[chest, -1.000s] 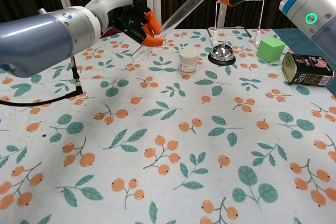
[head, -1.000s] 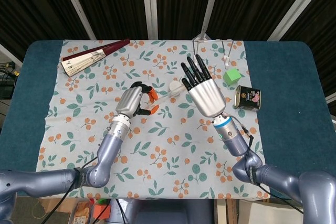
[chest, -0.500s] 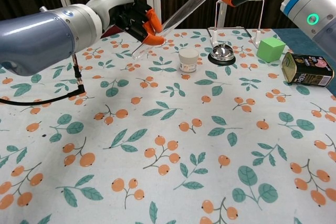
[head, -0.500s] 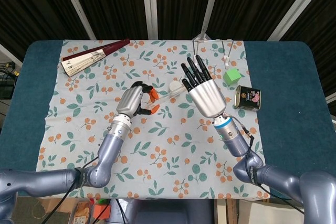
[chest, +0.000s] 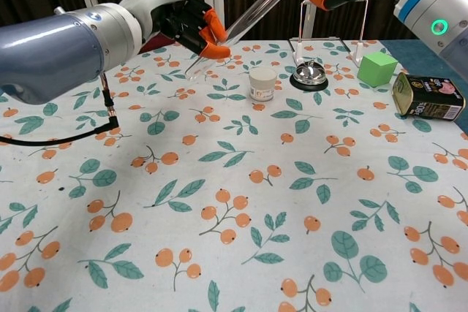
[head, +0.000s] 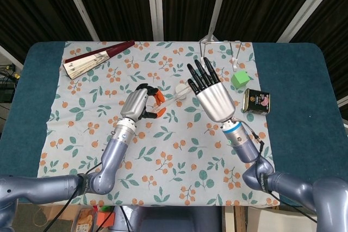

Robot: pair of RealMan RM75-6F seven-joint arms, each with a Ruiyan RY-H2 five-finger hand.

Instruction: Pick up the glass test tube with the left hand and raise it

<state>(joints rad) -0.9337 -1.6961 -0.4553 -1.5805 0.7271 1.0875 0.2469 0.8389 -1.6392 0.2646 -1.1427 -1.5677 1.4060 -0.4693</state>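
- the left hand (chest: 186, 23) holds the glass test tube (chest: 252, 12) near its lower end, orange-tipped fingers (chest: 213, 21) curled round it; the tube is off the worktop (chest: 234, 202), slanting up to the right with its stoppered mouth high.
- the right hand (head: 209, 93) holds nothing, fingers spread wide and straight, hovering beside the tube's upper part; whether it touches the glass cannot be told.
- the grip sits far from the tube's middle, so the long free end could lever down and the smooth glass slide or turn between the fingers.
- a further lift may swing the mouth of the tube into the right hand, knocking it loose.
- squeezing harder to stop a slip could crack thin glass.
- a dropped tube would fall near the small white jar (chest: 262, 83) and the call bell (chest: 309, 76), and would likely break.
- the worktop wears a white cloth printed with oranges and leaves over a dark blue cover; on it also lie a folded fan (head: 95, 58), a green cube (chest: 376, 68), a tin (chest: 428, 97) and a clear stand (chest: 330, 23).
- behind stand dark curtains and pale metal struts.
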